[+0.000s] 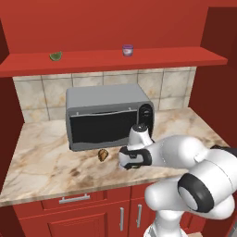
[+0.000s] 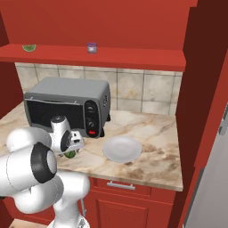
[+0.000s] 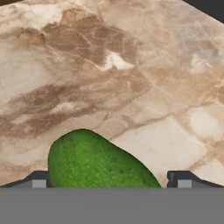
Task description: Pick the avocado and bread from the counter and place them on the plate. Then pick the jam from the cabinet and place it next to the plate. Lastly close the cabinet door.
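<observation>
Green avocado (image 3: 94,162) on marble counter (image 3: 131,78) between my wide-open gripper (image 3: 111,179) tips, bread (image 1: 102,154) by toaster oven (image 1: 106,115), plate (image 2: 122,148) bare

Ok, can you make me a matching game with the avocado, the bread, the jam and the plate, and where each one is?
Things:
1. avocado
2. bread
3. jam
4. plate

Places:
A. up on the red cabinet shelf
B. on the counter, right of the toaster oven
C. between the open jaws
D. on the counter, in front of the toaster oven's door

Pairs: 1-C, 2-D, 3-A, 4-B
</observation>
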